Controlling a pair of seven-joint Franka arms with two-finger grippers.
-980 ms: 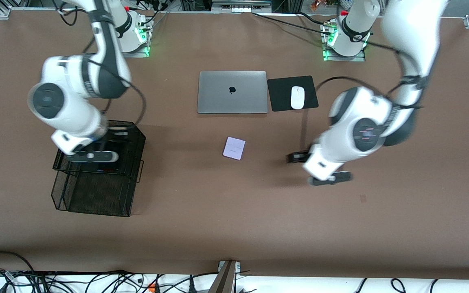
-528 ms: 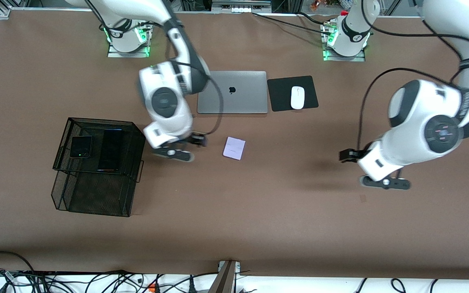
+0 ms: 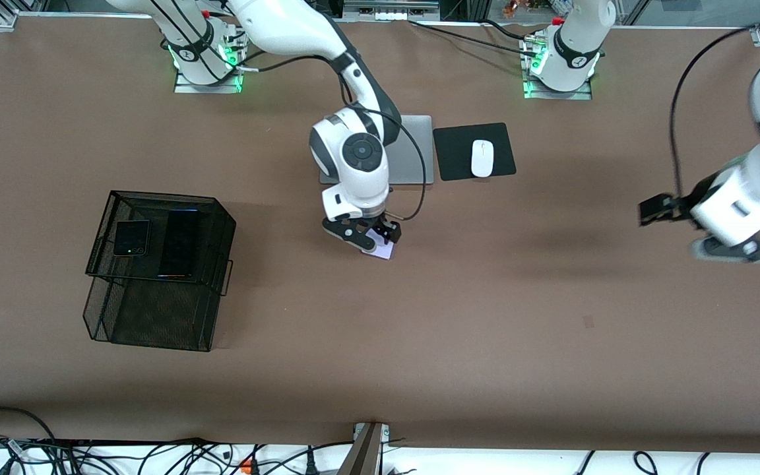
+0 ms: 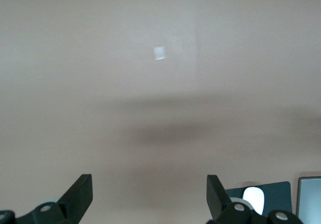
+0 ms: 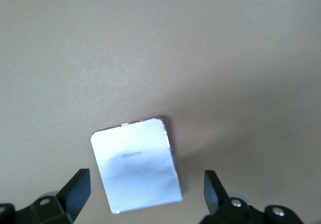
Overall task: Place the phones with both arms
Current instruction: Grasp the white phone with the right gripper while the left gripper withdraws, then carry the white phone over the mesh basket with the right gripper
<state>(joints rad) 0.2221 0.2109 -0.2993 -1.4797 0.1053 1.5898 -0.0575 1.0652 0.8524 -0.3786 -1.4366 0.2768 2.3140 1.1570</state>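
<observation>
We count three phones. Two lie on top of the black mesh basket (image 3: 156, 290) toward the right arm's end of the surface (image 3: 419, 343): the small black phone (image 3: 132, 238) with its green dot and the long black phone (image 3: 179, 243), side by side. The third, the lavender-white phone (image 3: 385, 251), lies flat on the bare surface nearer the front camera than the laptop (image 3: 413, 148).

In the front view the right tool (image 3: 370, 236) covers most of that phone; only one corner shows. The right wrist view shows what the front cannot: the whole lavender-white phone (image 5: 136, 164), lettering on its face, lying between the two spread fingers (image 5: 75, 189), untouched by either.

The left tool (image 3: 716, 227) hangs over bare surface close to the edge at the left arm's end; its wrist view shows the fingers (image 4: 80, 194) spread with nothing between them, and a corner of the mouse (image 4: 253, 199) on its black pad (image 4: 271, 196).

We see one mouse (image 3: 482, 158), one pad (image 3: 474, 151), one laptop and one basket. Open surface lies all around the lavender-white phone except toward the laptop.
</observation>
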